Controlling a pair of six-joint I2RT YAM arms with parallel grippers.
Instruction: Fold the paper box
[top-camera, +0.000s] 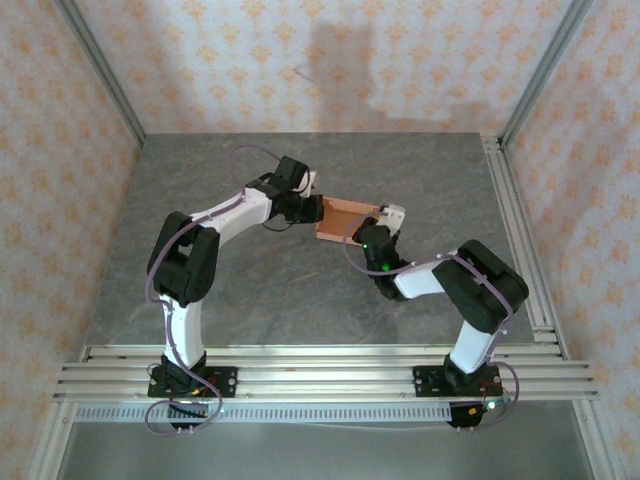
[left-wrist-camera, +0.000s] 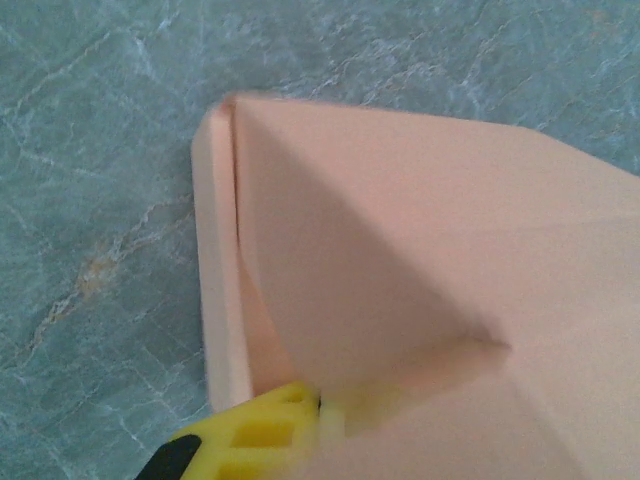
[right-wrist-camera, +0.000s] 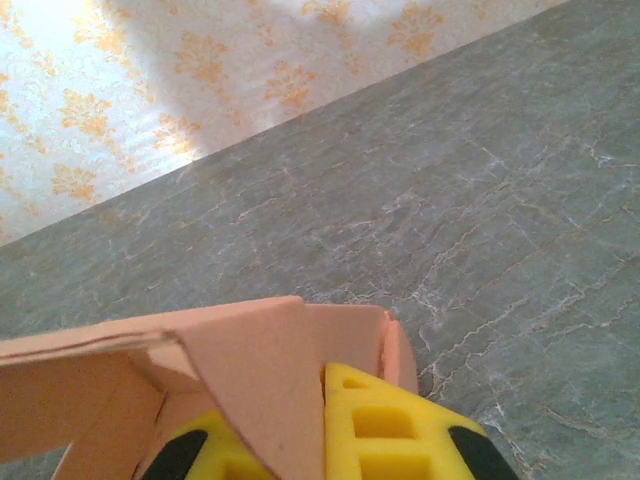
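Seen from above, two white and black robot arms reach in from the near edge of a grey, marble-patterned table (top-camera: 250, 290) and meet at its middle. Between them is the paper box (top-camera: 347, 218), a small, shallow rectangular tray of thin, plain salmon-orange card, unprinted, lying slightly skewed to the table edges. The left hand (top-camera: 310, 212) is at the box's left end and the right hand (top-camera: 378, 228) at its right end.

In the left wrist view the paper box (left-wrist-camera: 420, 250) is very close. A narrow side wall stands along its left edge, and wide, smooth card panels slope away with one soft crease. A yellow fingertip (left-wrist-camera: 250, 440) presses against the card at the bottom; the left hand is clenched, seemingly on the box edge, though the close view blurs the contact.

In the right wrist view the paper box (right-wrist-camera: 240, 370) shows folded walls and a triangular flap. The right hand is clenched on that flap, which sits between its yellow fingertips (right-wrist-camera: 390, 430). Beyond is the table (right-wrist-camera: 480, 200) and pale wallpaper (right-wrist-camera: 150, 70) with orange motifs.
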